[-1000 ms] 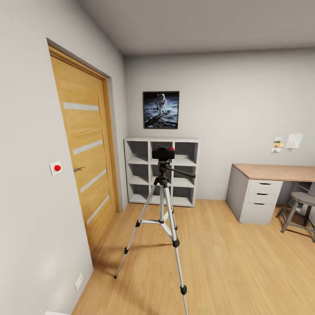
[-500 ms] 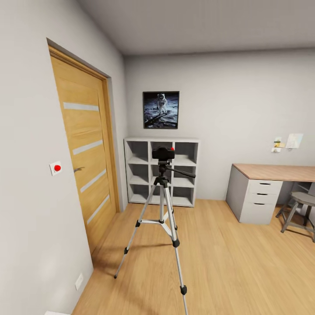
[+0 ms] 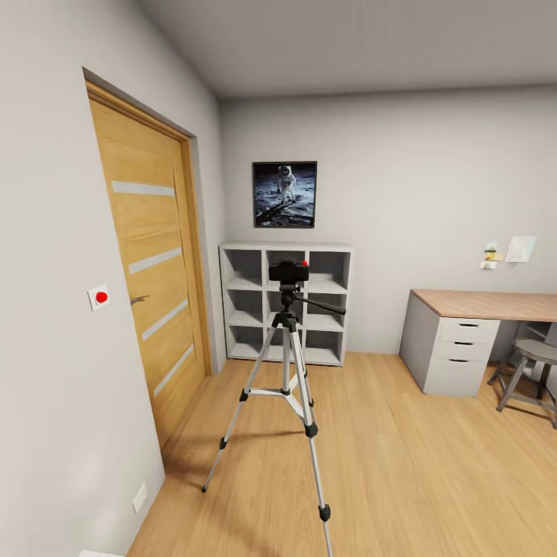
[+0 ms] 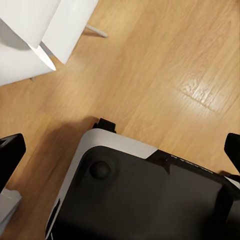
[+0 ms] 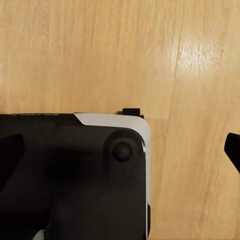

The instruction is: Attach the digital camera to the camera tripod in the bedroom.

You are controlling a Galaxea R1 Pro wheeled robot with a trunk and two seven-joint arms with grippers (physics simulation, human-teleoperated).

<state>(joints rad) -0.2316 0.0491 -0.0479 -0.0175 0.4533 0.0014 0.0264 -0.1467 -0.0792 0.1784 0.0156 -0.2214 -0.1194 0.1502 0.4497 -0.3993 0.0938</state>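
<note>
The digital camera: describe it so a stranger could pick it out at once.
Find the white cube shelf under the astronaut poster. In front of it stands the camera tripod; the digital camera sits on its head, small, black and boxy. Its red spot is on the body, unlike the white wall plate.

I see a black digital camera (image 3: pixel 288 270) with a red spot on a silver-legged, black-jointed camera tripod (image 3: pixel 285 387), beside an oak door (image 3: pixel 151 263) with pale stripes.
</note>
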